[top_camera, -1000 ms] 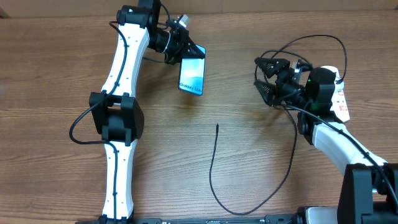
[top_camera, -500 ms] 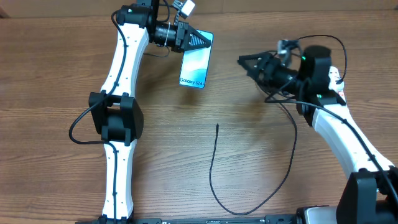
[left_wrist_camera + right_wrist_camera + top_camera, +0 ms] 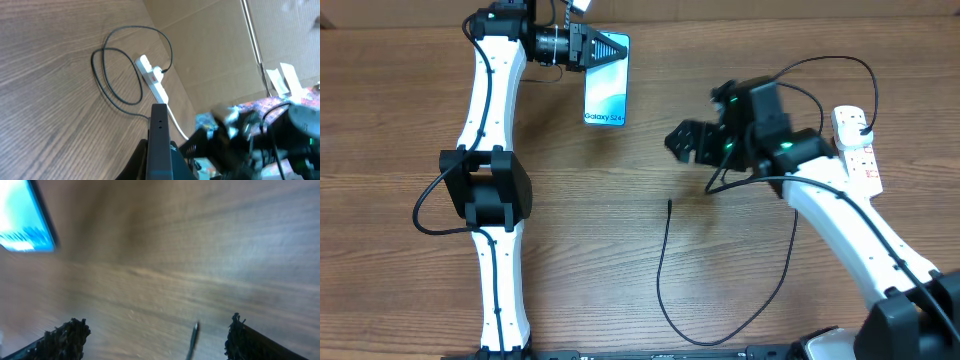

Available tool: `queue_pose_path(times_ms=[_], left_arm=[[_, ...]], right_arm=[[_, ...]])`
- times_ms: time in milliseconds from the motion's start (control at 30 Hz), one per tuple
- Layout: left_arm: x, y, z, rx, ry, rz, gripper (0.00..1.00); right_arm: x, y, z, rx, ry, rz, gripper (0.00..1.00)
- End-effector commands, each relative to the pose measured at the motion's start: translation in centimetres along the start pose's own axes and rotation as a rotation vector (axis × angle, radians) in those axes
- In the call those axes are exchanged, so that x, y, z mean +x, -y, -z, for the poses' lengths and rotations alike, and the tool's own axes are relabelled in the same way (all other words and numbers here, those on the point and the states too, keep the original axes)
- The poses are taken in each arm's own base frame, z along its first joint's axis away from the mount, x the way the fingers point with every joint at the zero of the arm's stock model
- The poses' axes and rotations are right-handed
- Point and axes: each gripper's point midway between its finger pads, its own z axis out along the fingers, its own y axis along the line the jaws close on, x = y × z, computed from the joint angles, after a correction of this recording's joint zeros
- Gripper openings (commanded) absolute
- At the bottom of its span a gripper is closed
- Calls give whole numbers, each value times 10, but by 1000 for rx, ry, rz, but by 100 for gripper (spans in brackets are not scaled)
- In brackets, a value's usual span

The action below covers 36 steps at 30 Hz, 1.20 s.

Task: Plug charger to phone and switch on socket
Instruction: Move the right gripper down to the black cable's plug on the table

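Phone held at far side of bench, left tool clamped on its top edge. Right tool spread wide, empty, above charger tip. Charger not yet in phone; socket switching left.

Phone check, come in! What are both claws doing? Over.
Left claw shut on phone. Right claw open, empty, near charger tip. Not plugged into phone yet. Nothing blocking.
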Motion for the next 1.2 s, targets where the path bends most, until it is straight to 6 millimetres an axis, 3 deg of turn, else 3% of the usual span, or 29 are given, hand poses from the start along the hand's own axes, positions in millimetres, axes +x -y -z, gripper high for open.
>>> queue_pose_path(times_ms=[0, 100, 267, 600, 733, 900, 1167], left_arm=[[-2, 16, -9, 37, -10, -12, 4], [0, 15, -16, 19, -22, -11, 4], [-1, 6, -26, -47, -30, 3, 4], [-6, 5, -28, -58, -18, -25, 5], [-6, 1, -30, -83, -22, -24, 4], [-7, -21, -29, -221, -9, 37, 4], [-11, -22, -29, -229, 1, 17, 4]], right_arm=[[12, 2, -20, 77, -43, 53, 91], [37, 5, -43, 116, -134, 66, 91], [73, 27, -74, 218, -267, 28, 86], [99, 38, -70, 299, -358, -42, 76], [102, 37, -71, 330, -346, -22, 76], [105, 39, -71, 385, -326, -29, 73], [106, 41, -70, 436, -301, -38, 73]])
